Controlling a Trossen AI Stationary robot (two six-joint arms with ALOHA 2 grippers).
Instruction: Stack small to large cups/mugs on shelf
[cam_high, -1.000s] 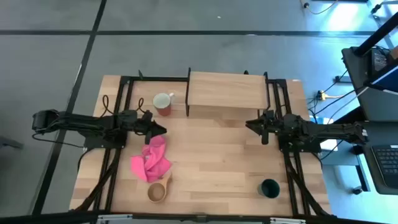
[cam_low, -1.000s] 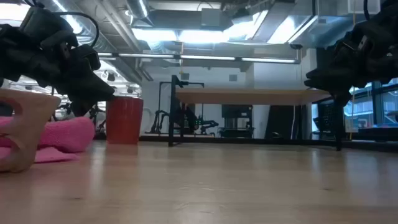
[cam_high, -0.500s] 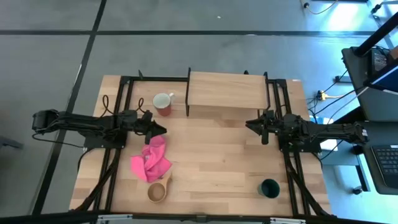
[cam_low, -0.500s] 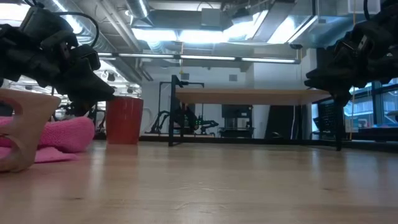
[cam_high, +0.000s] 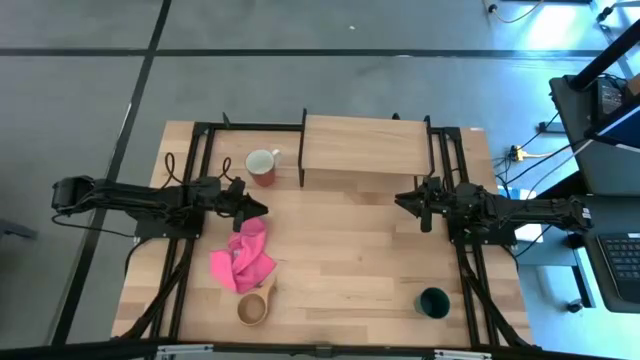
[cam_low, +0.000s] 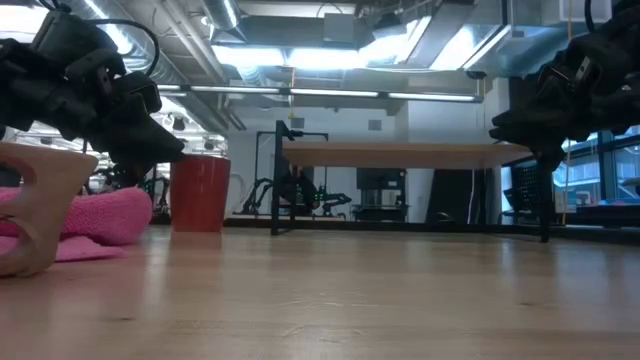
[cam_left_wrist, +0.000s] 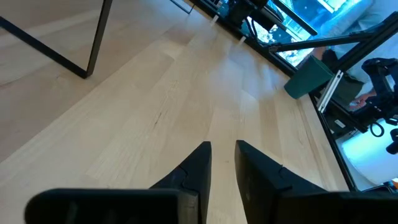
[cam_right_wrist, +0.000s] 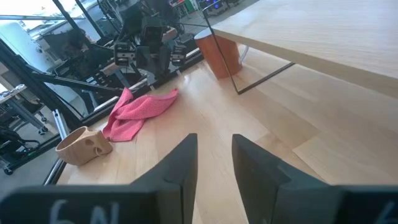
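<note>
left fingers slightly parted, empty — red mug just beyond, pink cloth beside. right fingers apart, empty, near shelf; green cup and wooden cup well apart.

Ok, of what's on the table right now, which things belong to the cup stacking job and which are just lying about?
Job:
- red mug, beside the shelf
- tan wooden cup, at the table's near edge
- dark green cup, near the right corner
- shelf, its top bare

Lying about:
- pink cloth, crumpled between the left gripper and the tan wooden cup
</note>
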